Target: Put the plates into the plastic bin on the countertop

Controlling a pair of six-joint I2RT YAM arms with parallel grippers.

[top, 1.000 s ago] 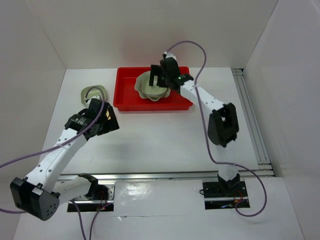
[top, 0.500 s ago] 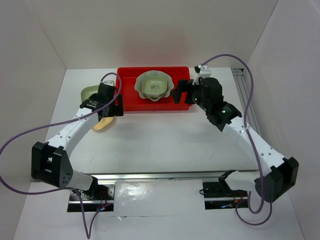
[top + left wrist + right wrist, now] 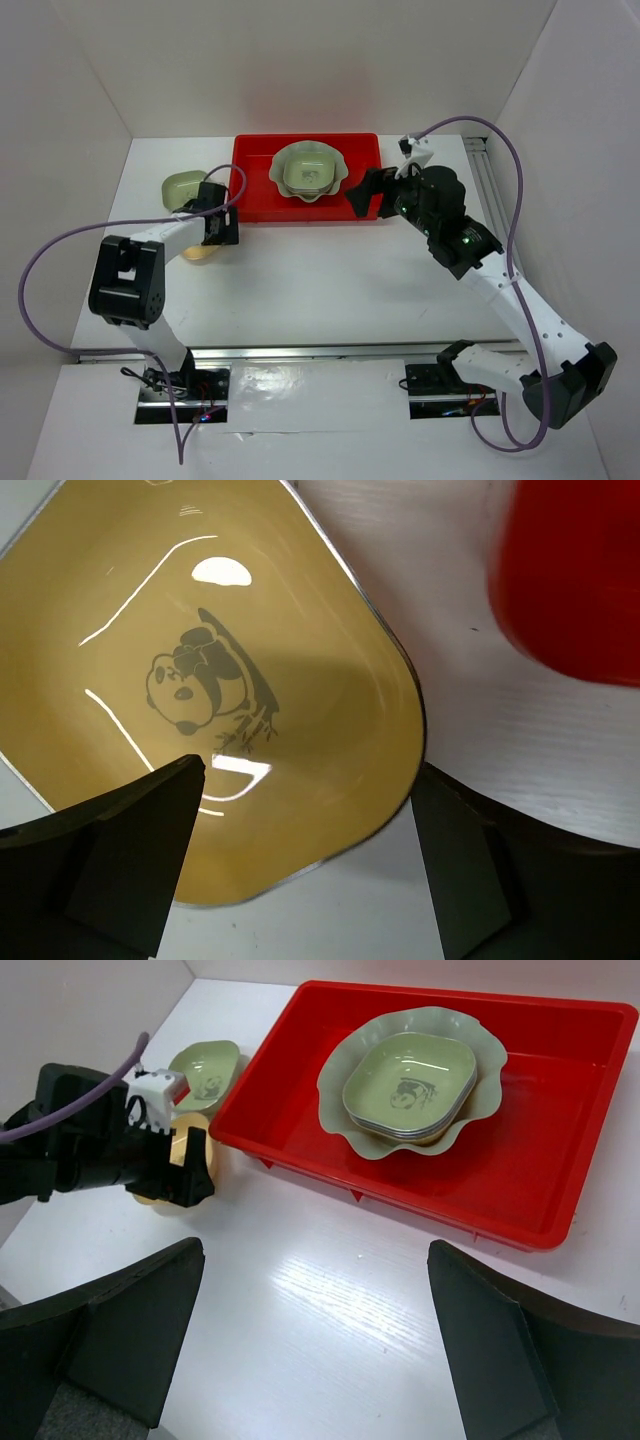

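**Left hand open over the yellow dish, bin just beside it**

Over the last half second the left arm had folded its elbow in toward the dishes, and the left hand [image 3: 308, 780] had settled closer over the yellow dish [image 3: 220, 700]. The right hand [image 3: 315, 1260] had hardly shifted.

The left hand's jaws stood wide apart, empty, straddling one rounded corner of the dish directly beneath it on the counter [image 3: 320, 280]. The red bin [image 3: 560, 1160] lay just to the dish's right, its long side running left to right, so the left arm was plainly the nearer.

The right hand was also wide open and empty, above the counter by the bin's right end.

The yellow dish was a glossy rounded square with a thin pale rim and a panda print. A green dish [image 3: 205, 1070] sat just beyond it. In the smooth plastic bin, the scalloped dish [image 3: 335, 1095] carried a stack of small dishes [image 3: 410, 1075].
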